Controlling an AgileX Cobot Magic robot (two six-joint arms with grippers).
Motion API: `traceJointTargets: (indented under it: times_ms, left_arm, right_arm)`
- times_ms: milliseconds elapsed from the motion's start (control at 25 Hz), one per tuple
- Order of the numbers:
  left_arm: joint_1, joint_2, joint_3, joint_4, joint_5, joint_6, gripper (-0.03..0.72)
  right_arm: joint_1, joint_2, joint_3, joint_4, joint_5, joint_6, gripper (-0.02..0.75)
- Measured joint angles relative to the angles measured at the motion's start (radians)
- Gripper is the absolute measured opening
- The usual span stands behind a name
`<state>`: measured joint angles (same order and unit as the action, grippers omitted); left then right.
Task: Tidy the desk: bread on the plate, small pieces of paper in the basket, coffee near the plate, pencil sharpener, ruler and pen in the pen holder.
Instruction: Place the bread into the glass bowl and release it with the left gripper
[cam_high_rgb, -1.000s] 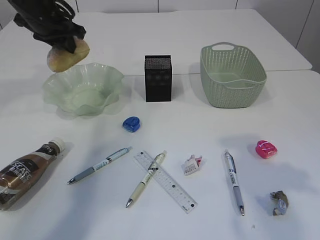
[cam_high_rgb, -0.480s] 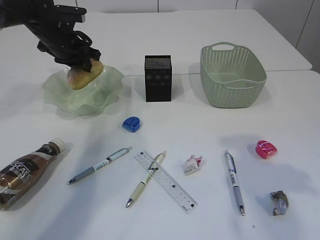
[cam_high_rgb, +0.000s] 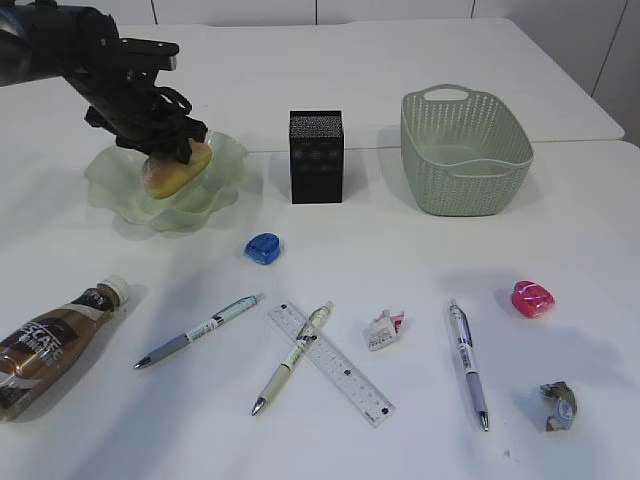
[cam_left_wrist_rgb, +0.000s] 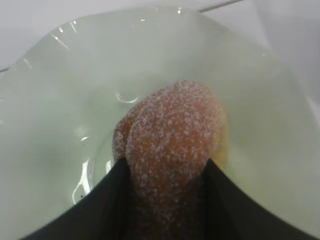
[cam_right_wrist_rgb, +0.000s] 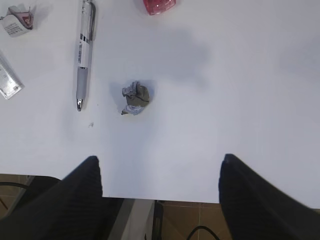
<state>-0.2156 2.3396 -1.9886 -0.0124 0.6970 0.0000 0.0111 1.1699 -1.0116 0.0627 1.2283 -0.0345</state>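
Observation:
The sugared bread (cam_high_rgb: 178, 165) (cam_left_wrist_rgb: 172, 130) rests low in the pale green wavy plate (cam_high_rgb: 120, 190) (cam_left_wrist_rgb: 60, 90), with my left gripper (cam_high_rgb: 170, 150) (cam_left_wrist_rgb: 165, 162) opening around it, both fingers against its sides. Over the table's front edge my right gripper (cam_right_wrist_rgb: 159, 159) stands open and holds nothing; a crumpled grey paper (cam_right_wrist_rgb: 135, 98) (cam_high_rgb: 559, 405) lies just beyond it. The coffee bottle (cam_high_rgb: 55, 340) lies on its side at front left. A ruler (cam_high_rgb: 330, 363), three pens (cam_high_rgb: 198, 331) (cam_high_rgb: 292, 357) (cam_high_rgb: 468, 362), a blue sharpener (cam_high_rgb: 263, 247) and a pink one (cam_high_rgb: 532, 299) lie loose.
The black pen holder (cam_high_rgb: 316, 157) stands at centre back and the green basket (cam_high_rgb: 466, 150) at back right. A second paper scrap (cam_high_rgb: 384, 329) (cam_right_wrist_rgb: 17, 20) lies between the ruler and the right pen (cam_right_wrist_rgb: 84, 50).
My left gripper has carried the bread from above the plate's back left rim down into the plate. Nothing else has moved.

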Motion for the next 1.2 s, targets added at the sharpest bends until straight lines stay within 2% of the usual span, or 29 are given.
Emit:
traceJointTargets:
  times_ms: [320, 440, 1200]
  left_arm:
    - [0.020, 0.000, 0.000, -0.015, -0.009, -0.030, 0.498]
    - [0.022, 0.000, 0.000, -0.016, -0.009, -0.039, 0.542]
    - [0.022, -0.016, -0.002, -0.004, 0.126, -0.074, 0.561]
  right_arm:
    - [0.000, 0.000, 0.000, 0.002, 0.000, 0.003, 0.566]
    - [0.000, 0.000, 0.000, 0.002, 0.000, 0.003, 0.566]
    - [0.000, 0.000, 0.000, 0.003, 0.002, 0.034, 0.566]
